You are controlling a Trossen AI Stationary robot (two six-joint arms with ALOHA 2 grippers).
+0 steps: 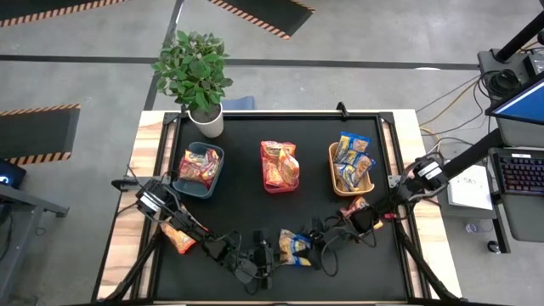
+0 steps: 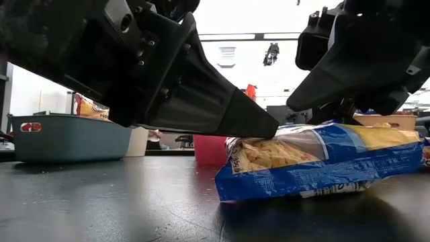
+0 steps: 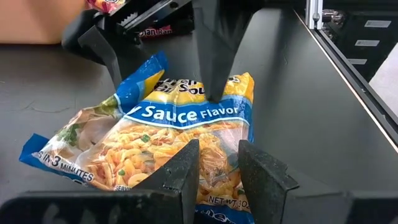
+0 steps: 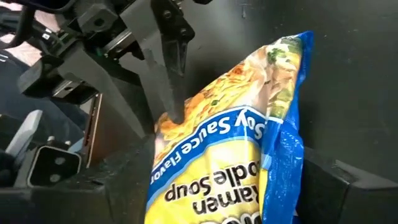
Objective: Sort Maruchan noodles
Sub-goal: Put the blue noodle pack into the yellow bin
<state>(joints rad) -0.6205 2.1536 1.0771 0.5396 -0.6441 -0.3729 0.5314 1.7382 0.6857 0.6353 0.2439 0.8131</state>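
Observation:
A blue-and-yellow noodle packet (image 1: 295,247) (image 3: 168,130) lies on the black table near its front edge, between my two grippers. My left gripper (image 1: 270,253) (image 3: 214,171) is partly open over the end of it toward the table's left. My right gripper (image 1: 316,242) (image 4: 236,168) is open, its fingers (image 3: 214,62) standing on either side of the packet's opposite end. An orange packet (image 1: 178,238) lies on the table by my left arm. A red-orange packet (image 1: 357,206) lies by my right arm. My left gripper has its two fingers apart over the packet's edge (image 3: 214,158) on the side toward the table's left. It comes from the table's left, slanting down. The packet's underside (image 2: 302,191) rests on the table. Whether my right gripper touches the packet I cannot tell.
Three bins stand across the table's middle. The teal bin (image 1: 212,149) holds orange packets, the red bin (image 1: 280,189) red-pink ones, and the tan bin (image 1: 333,170) blue-and-yellow ones. A potted plant (image 1: 194,72) stands at the far left corner.

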